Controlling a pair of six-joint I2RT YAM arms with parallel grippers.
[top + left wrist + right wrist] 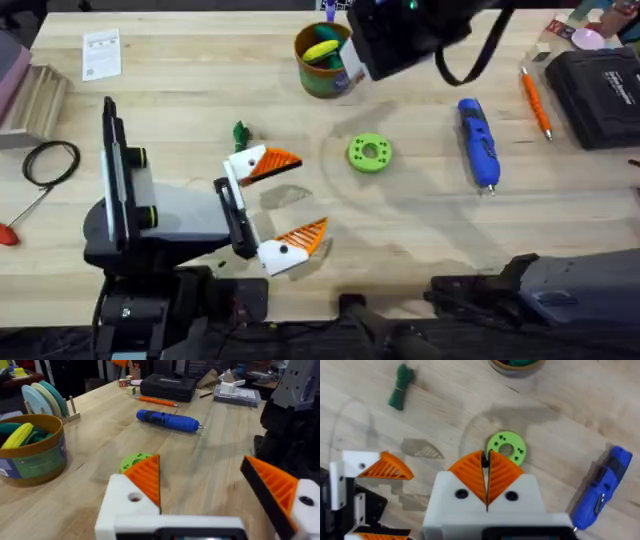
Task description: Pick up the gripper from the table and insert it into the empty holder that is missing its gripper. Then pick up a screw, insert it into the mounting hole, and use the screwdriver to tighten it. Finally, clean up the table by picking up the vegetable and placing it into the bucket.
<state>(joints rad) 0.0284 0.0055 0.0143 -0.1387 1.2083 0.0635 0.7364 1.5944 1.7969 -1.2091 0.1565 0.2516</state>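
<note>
Vegetable [240, 133] lies left of the disc [369, 152], untouched; I leave it for last. Left gripper [308, 195] sits just left of the disc, spread wide, and both white blocks bear orange pads, so I judge the screw step is on. Right gripper [485, 467] hangs over the disc with its pads pressed together around a dark speck. It may be a screw; I cannot tell. I'd carry it level to the mounting hole [134, 497]. Screwdriver [477, 140] waits right of the disc.

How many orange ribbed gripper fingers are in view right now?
4. Two are on the left gripper, spread apart, one near the vegetable and one nearer the arm bases. Two are on the right gripper, pressed together above the green disc.
</note>
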